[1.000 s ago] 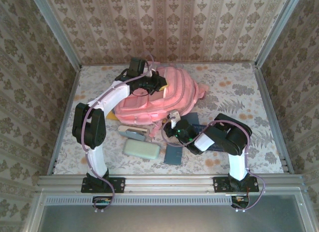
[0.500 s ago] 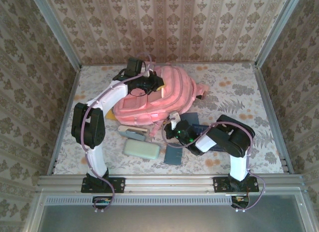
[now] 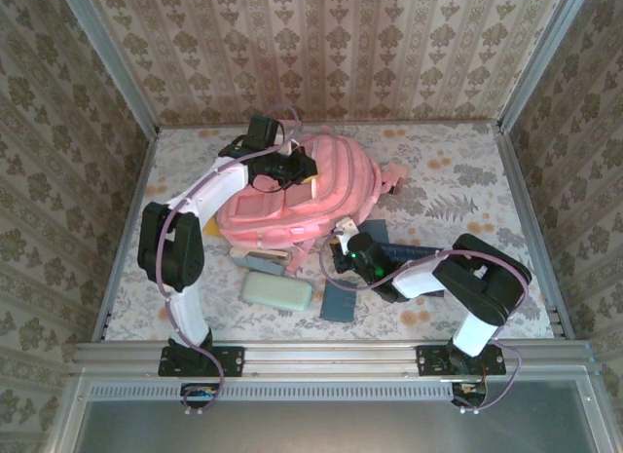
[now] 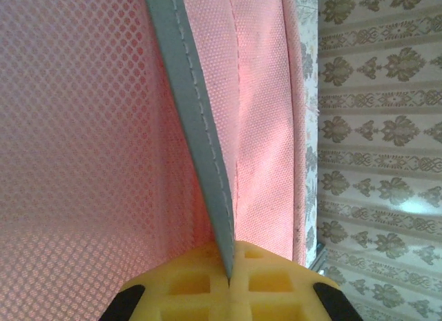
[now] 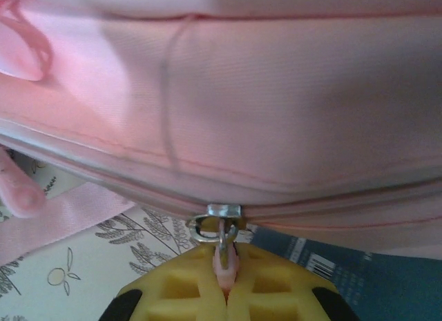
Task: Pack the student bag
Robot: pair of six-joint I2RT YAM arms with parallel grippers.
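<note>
Unzip the bag [image 3: 326, 180], lying toward the table's far edge.
Your left jaws are clamped on the grey trim [image 4: 193, 114] and your right jaws on the zipper pull [image 5: 219, 232]; draw it slowly along the seam and keep the trim taut.

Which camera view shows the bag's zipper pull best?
The right wrist view: the zipper pull sits close up on the student bag, its tab pinched in the shut right gripper. In the top external view it is too small to tell. The left wrist view faces mesh and grey trim.
</note>
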